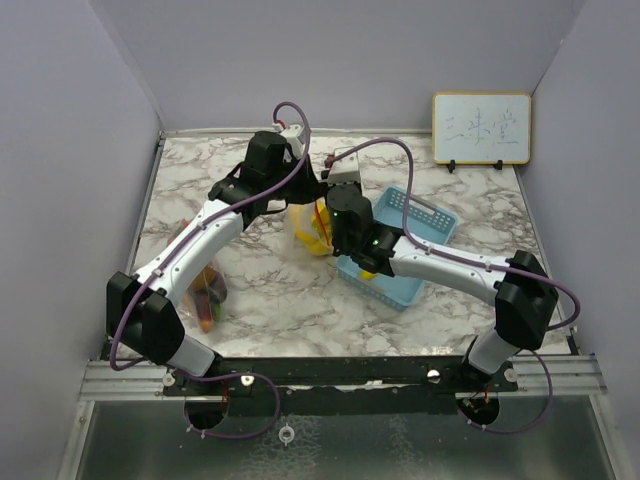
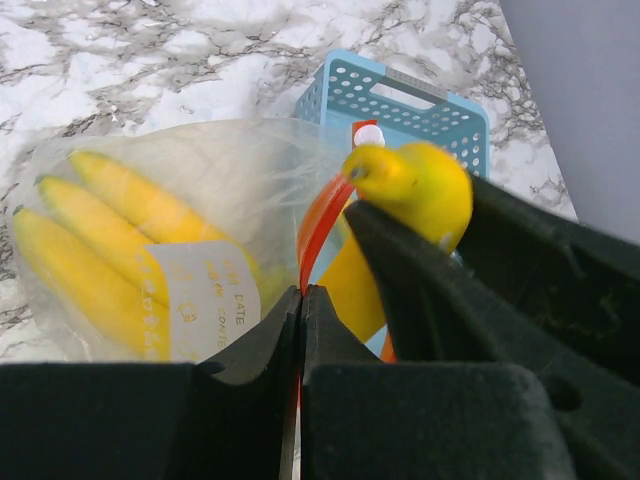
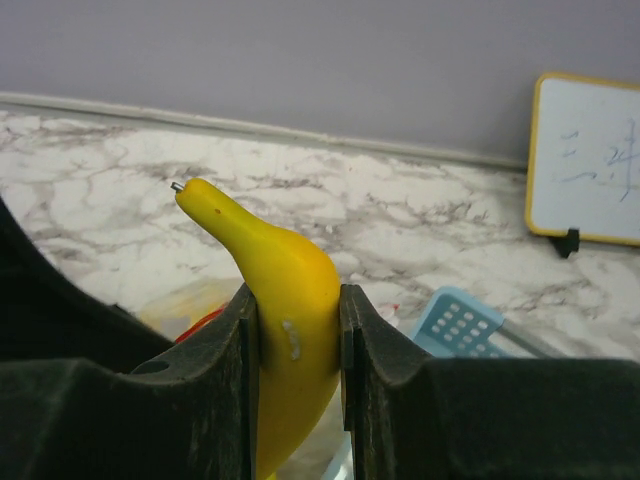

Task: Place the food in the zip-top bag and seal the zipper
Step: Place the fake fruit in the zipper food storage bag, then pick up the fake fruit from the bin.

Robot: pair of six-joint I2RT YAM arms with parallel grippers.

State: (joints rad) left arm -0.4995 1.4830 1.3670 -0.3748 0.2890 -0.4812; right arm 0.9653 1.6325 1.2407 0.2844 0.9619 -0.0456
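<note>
- Top view: the right gripper (image 1: 343, 218) and left gripper (image 1: 297, 195) meet over the middle of the white-and-grey marbled table (image 1: 280, 305). The clear zip-top plastic bag (image 1: 306, 240) sits directly between and below them. Both hands are equally near the bag. The long dark-green vegetable (image 1: 216, 288) and small orange-red pieces (image 1: 205, 320) lie well apart on the left, under the left arm. The light-blue perforated plastic basket (image 1: 415, 240) lies just right of the bag.
- Left wrist view: the left gripper's jaws are pressed together on the bag's rim, right at the red zipper strip (image 2: 318, 225), holding the mouth up. A bunch of yellow bananas (image 2: 95, 265) already lies inside, behind a white date label. The loose yellow banana (image 2: 415, 190) hangs at the mouth, touching or just beside the zipper. Its long axis slants down toward the opening, so the bag interior lies left of and below it. My judgement is that the coming move is a short push along that axis.
- Right wrist view: the right gripper's fingers clamp the loose yellow banana across its middle, with the stem end pointing up and away. It looks smooth, glossy and rigid, likely a plastic model. A yellow-framed whiteboard (image 3: 590, 160) stands by the back wall.
</note>
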